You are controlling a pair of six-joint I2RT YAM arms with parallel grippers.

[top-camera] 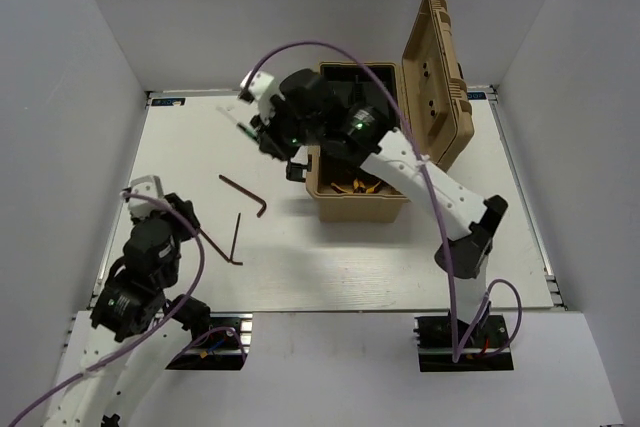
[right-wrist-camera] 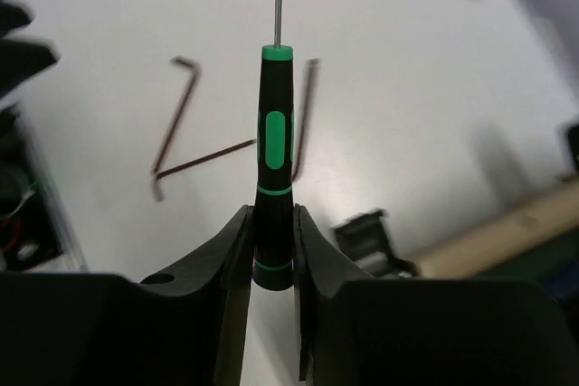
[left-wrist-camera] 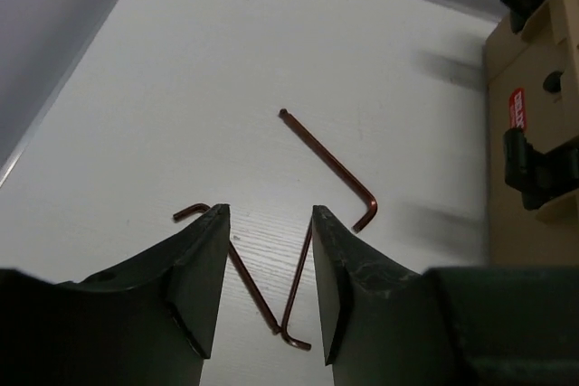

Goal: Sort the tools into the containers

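Just left of the open tan box (top-camera: 360, 210), above the table: the right gripper (right-wrist-camera: 271, 228) is pinched tight on the black-green screwdriver (right-wrist-camera: 274, 133).
Step in hand, I judge: bringing this tool to the box. Next it must reach over the opening and release. The left gripper (left-wrist-camera: 270, 232) hangs half open, holding nothing, over the hex keys (left-wrist-camera: 330, 164).

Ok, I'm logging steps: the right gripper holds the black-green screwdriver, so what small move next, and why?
Probably swing the right gripper over the open tan box: it is shut on the screwdriver above the table beside the box, which already holds yellow pliers.
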